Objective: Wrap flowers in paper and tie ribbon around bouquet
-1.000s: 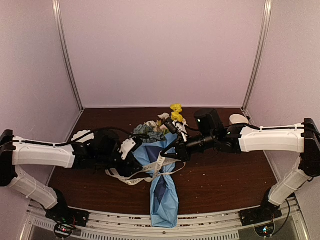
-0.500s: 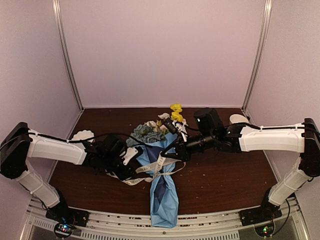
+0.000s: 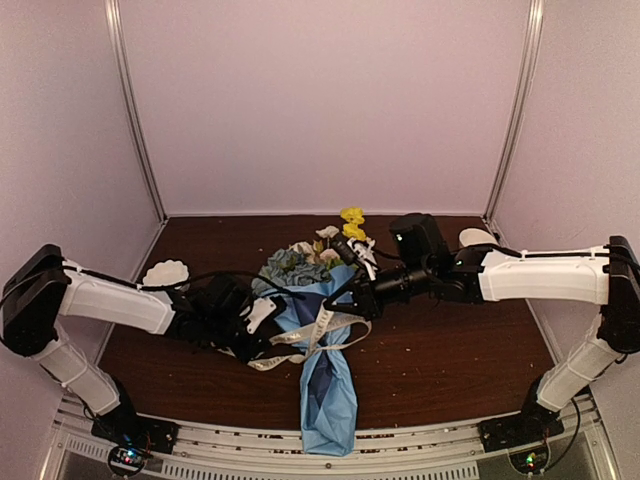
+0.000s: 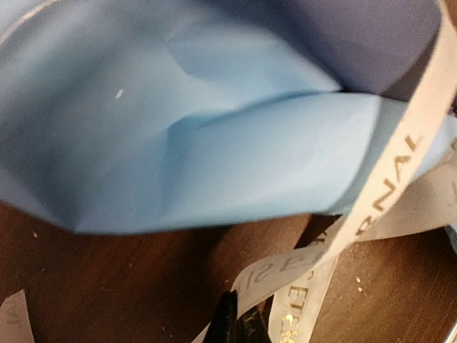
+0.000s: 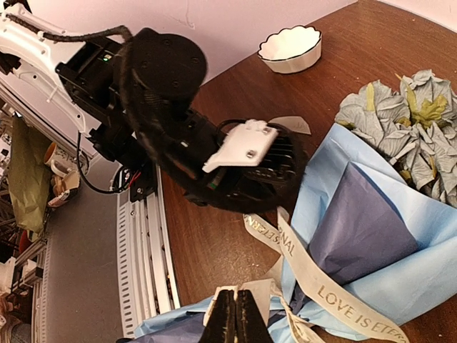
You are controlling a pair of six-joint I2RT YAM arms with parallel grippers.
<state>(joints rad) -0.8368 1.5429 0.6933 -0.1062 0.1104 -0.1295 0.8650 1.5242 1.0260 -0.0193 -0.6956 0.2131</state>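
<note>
The bouquet [image 3: 327, 385] lies on the table [image 3: 450, 350] between my two arms, narrow end toward my bases; the flowers [image 3: 300, 264] spill from the wide far end of the light-blue paper [image 5: 318, 179]; the cream ribbon [image 3: 320, 328] crosses the cone's waist and trails in loops to the left; my left pincer [image 4: 230, 323] is pressed together on a strand of it just beside the paper's edge; my right pincer [image 5: 233, 314] is likewise squeezed closed, pinching ribbon over the wrap; a white scalloped bowl [image 3: 165, 272] sits at the far left.
</note>
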